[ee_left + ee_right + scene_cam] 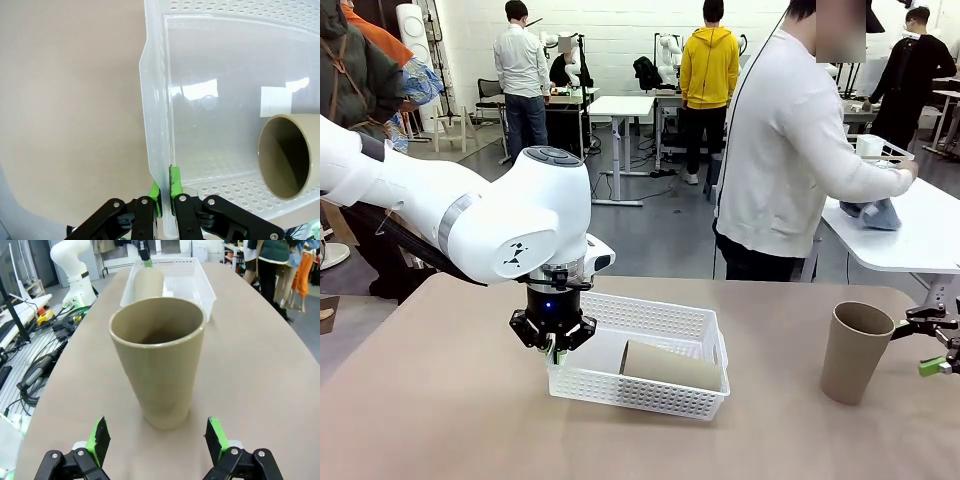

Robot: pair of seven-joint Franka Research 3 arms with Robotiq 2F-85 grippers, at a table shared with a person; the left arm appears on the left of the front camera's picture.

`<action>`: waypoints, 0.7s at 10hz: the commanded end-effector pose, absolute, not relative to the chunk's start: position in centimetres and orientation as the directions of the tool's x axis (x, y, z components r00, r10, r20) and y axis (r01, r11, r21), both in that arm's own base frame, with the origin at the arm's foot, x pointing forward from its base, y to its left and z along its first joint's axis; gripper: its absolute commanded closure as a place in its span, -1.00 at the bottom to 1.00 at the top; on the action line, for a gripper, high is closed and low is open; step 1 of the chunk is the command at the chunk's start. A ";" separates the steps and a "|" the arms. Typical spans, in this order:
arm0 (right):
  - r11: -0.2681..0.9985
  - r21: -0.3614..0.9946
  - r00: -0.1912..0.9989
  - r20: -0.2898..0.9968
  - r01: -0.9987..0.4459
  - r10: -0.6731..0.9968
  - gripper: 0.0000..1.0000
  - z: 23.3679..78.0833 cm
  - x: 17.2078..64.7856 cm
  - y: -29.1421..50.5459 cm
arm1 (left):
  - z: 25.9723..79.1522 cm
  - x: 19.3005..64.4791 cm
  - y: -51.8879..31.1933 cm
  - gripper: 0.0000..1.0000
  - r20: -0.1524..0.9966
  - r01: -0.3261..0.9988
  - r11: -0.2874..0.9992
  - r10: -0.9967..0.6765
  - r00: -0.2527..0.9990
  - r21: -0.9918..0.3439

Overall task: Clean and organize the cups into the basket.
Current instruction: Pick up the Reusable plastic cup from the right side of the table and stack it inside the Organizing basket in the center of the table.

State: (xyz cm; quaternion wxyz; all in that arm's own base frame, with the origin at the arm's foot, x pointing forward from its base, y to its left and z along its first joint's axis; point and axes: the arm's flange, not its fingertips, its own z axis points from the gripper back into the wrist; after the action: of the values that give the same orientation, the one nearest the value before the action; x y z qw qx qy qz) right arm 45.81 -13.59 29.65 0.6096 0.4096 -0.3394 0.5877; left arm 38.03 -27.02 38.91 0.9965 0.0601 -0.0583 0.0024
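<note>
Cup-to-gripper relation: upright tan cup (157, 370) stands on the table (440, 400) directly ahead of the right gripper (932, 345). Mouth up, long axis vertical. It is centred on the gap between the spread green pads, just short of them. Right jaws are wide apart and hold nothing.

Basket (650, 312) lies beyond that cup on the same line, well apart. Second tan cup (670, 365) lies on its side inside, mouth toward the left gripper (165, 187). That gripper is clamped on the basket's left end wall, one finger inside and one outside.

Judgement: right arm is nearer. A straight advance, then closing on the cup's body, looks called for.
</note>
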 end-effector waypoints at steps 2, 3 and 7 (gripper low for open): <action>0.016 0.148 0.137 0.863 -0.989 0.486 -1.00 27.8 48.6 -12.0 | 39.0 38.0 -27.2 1.00 0.126 -0.028 0.992 0.012 0.992 0.121; -0.002 0.162 0.140 0.855 -0.987 0.499 -1.00 27.3 49.2 -11.1 | 39.0 38.0 -27.2 1.00 0.126 -0.028 0.992 0.012 0.992 0.121; -0.086 0.179 0.111 0.851 -0.980 0.513 -1.00 26.2 50.6 -8.4 | 39.0 38.0 -27.2 1.00 0.126 -0.028 0.992 0.012 0.992 0.121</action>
State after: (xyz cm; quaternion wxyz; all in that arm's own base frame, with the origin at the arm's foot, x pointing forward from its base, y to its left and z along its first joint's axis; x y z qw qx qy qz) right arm 50.02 -8.60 26.17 0.6167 0.4185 -0.2875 0.6016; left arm 38.03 -27.01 38.91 0.9965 0.0600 -0.0583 0.0025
